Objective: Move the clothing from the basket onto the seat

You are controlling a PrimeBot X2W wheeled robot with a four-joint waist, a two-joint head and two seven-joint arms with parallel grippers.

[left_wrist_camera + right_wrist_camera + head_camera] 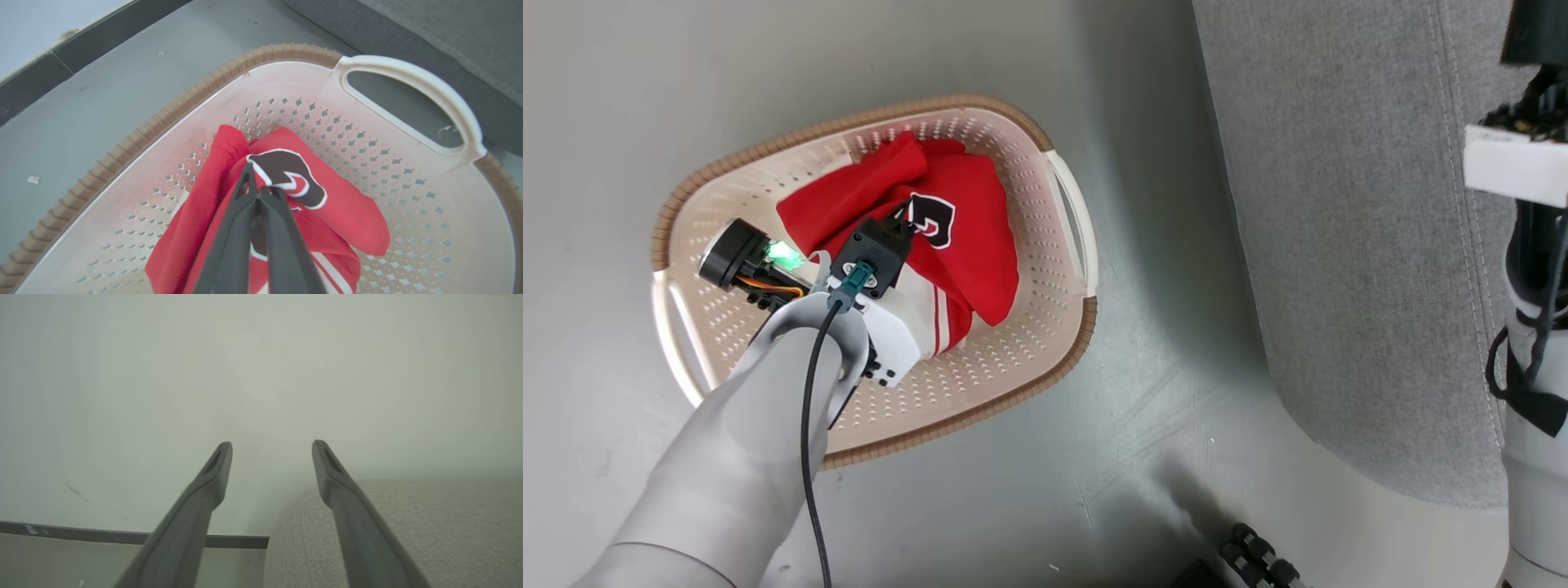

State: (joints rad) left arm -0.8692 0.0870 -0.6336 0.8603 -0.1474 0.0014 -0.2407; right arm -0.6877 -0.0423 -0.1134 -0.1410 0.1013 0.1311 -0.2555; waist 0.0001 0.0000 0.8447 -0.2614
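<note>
Head view: grey floor [1160, 392] under basket [1029, 359]; left pincer [257, 183] pinches clothing [980, 245], right pincer [271, 447] gapes by seat [1339, 245].

The head camera looks down on the cream perforated plastic basket [1045, 269] and grey woven-fabric seat [1356, 245], both shared with the left wrist camera close inside the basket, while the right wrist camera faces a pale wall [261, 355] over the seat.
</note>
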